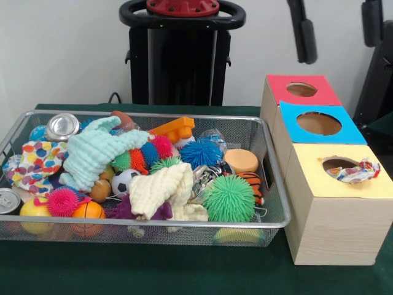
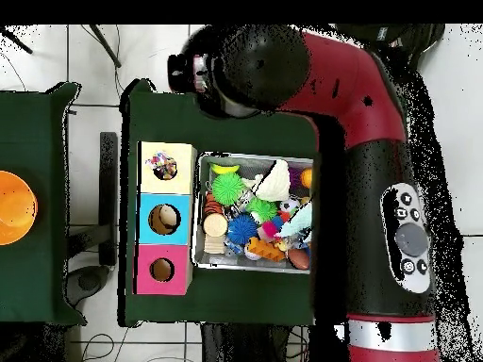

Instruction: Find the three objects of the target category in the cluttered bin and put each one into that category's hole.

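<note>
A: Where did the task's things lie?

B: Still in the wire bin (image 1: 273, 184) on the table (image 1: 184, 273), as far as could be judged. The category was not stated. The spiky balls were likely candidates, with the green spiky ball (image 1: 228, 198) at the near right and the blue spiky ball (image 1: 199, 153) farther back.

A: And the claw?

B: The front view showed it, high at the right. The arm (image 2: 358, 104) covered much of the overhead view, but one could tell from the front that the claw was open.

A: What could have gone wrong?

B: Mostly tangling. The cream cloth (image 1: 161, 189) and the mint cloth (image 1: 92, 150) were draped over smaller toys. A grasp near them might have lifted cloth along with a ball, or dragged neighbours out over the rim.

A: And at the boxes?

B: The yellow box (image 1: 341, 203), nearest on the right, had a crumpled wrapper (image 1: 355, 171) hanging from its hole, half in. Another piece pushed in there might have jammed or knocked it out. The blue box (image 1: 288, 114) and the red box (image 1: 279, 83) stood touching in the same row, so a small drift could have meant the wrong hole.

A: Anything else?

B: The silver can (image 1: 61, 126) at the far left might have rolled if nudged.
</note>
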### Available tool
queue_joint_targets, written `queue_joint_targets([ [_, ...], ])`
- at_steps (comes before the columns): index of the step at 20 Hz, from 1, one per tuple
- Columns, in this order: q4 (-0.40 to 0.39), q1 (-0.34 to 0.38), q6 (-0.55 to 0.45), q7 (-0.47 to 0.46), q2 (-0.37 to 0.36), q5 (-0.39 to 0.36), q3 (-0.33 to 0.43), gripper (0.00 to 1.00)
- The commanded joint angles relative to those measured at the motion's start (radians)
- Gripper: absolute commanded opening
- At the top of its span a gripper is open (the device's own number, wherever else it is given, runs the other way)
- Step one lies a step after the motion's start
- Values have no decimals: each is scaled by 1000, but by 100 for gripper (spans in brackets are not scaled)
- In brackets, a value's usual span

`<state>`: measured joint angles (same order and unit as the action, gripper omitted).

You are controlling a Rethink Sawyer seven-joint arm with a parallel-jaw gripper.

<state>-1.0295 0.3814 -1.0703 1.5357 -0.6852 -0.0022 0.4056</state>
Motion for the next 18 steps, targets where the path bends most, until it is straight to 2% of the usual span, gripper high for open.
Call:
queue_joint_targets([
  [1, 102, 55, -242, -241, 64, -88, 52, 100],
  [11, 255, 106, -412, -320, 110, -142, 100, 100],
  [18, 373, 109, -477, -358, 161, -191, 130, 100],
])
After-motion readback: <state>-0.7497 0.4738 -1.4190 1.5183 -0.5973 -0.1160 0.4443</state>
